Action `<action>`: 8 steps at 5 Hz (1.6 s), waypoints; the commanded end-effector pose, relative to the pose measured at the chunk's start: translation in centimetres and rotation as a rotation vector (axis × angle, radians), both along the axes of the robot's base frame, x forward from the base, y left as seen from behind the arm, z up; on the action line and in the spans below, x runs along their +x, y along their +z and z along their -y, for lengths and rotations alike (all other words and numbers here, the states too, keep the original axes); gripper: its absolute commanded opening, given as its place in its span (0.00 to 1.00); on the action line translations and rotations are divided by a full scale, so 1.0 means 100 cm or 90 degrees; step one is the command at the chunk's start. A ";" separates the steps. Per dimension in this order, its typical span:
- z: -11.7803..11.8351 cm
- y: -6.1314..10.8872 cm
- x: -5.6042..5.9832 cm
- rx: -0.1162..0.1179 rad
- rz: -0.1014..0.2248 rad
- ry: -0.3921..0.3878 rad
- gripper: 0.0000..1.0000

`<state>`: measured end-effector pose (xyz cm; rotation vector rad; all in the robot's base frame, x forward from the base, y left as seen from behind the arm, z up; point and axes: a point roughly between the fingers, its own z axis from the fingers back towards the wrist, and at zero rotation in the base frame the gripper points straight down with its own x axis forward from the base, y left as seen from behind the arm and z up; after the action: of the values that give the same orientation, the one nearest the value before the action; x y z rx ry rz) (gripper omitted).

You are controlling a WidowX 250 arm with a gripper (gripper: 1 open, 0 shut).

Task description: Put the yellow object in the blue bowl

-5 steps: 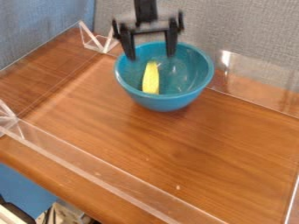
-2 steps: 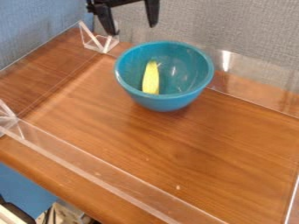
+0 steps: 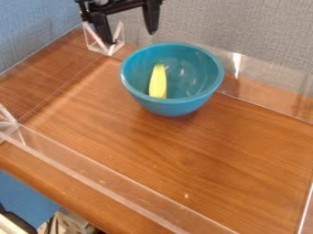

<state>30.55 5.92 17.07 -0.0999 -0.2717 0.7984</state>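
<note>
Up at the top edge, the tool, dark fingers spread apart and carrying nothing, well clear of everything below. Down in the blue bowl, the yellow object, lying along the left inner wall, leaning slightly against the slope, not touching the tool at all. Looks done, then: piece in the bowl, bowl sitting square on the wooden worktop, clear plastic walls round the edges. On handling, a judgement only: looks like a small, light, stiff toy piece, banana-shaped, smooth-skinned and probably a bit slick, unlikely to break from a short drop. Best taken across the middle of its length, fingers pinching the narrow sides, since the curved tips would squirt out of a pinch. Trickier now, lying against that glossy curved wall: little room for a finger between piece and bowl, and a nudge likely to send it sliding to the bottom. Bowl itself glossy and deep, liable to skate on the polished wood if bumped at the rim.
</note>
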 end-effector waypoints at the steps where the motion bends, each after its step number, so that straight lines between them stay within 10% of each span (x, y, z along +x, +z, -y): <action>1: 0.009 0.016 -0.002 0.009 0.042 0.011 1.00; 3: 0.001 0.015 -0.010 0.017 0.047 0.130 1.00; 5: 0.025 0.015 -0.005 0.025 0.055 0.077 1.00; 8: 0.001 0.013 0.014 0.045 0.065 0.033 1.00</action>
<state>31.43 5.48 16.56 -0.0537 -0.3393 0.8345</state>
